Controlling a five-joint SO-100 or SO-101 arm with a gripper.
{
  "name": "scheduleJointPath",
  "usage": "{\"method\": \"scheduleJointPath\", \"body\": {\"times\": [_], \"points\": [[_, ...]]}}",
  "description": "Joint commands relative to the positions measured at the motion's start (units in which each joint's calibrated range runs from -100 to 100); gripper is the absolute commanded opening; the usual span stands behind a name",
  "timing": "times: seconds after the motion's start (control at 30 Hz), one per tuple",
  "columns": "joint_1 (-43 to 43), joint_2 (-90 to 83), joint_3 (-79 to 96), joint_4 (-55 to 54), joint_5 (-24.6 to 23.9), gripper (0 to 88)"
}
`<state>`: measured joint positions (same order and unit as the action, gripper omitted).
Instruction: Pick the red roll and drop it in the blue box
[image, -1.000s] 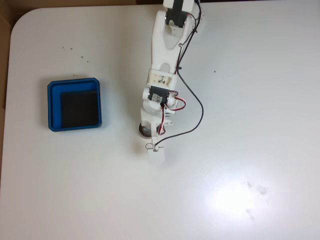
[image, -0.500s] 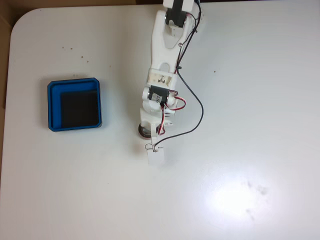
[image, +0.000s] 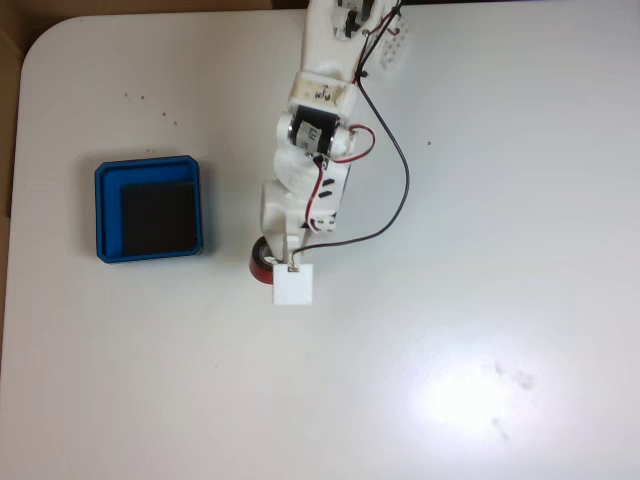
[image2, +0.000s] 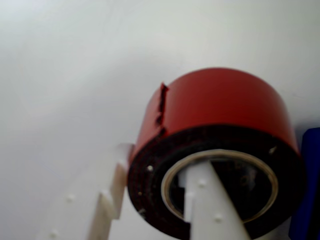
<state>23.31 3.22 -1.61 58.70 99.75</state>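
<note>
The red roll (image2: 215, 107) is gripped by the pincer (image2: 165, 200), one finger (image2: 210, 205) passed through its core and the other against its outer wall. In the fixed view it (image: 260, 264) is seen near the counter's (image: 500, 300) middle, right of the blue box (image: 149, 210), apart from it.

White plastic arm (image: 318, 120), chunky moulded links. Black servo block (image: 310, 132) set in mid link, pale label strip (image: 323, 92) with small dark marks above it. Red and white wires loop beside servo; thin black cable (image: 398, 190) arcs along right side in fixed view. Square white plate (image: 294, 285) at tip. Wrist view: white jaws, small dimples on finger (image2: 207, 200).
</note>
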Motion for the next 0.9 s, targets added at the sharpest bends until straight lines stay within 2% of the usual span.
{"method": "scheduleJointPath", "body": {"times": [0.0,0.1,0.23,0.37,0.6,0.87], "points": [[6.0,-6.0,-3.2,-0.1,0.3,0.5],[12.3,-6.7,-3.2,-0.3,0.3,0.5],[20.8,-6.3,-3.5,-0.4,-6.1,0.5],[27.5,-6.1,-3.3,-2.8,-6.9,0.6],[32.7,1.3,-3.1,-15.9,-6.7,0.6],[33.9,5.1,-2.9,-16.9,-6.8,0.8]]}}
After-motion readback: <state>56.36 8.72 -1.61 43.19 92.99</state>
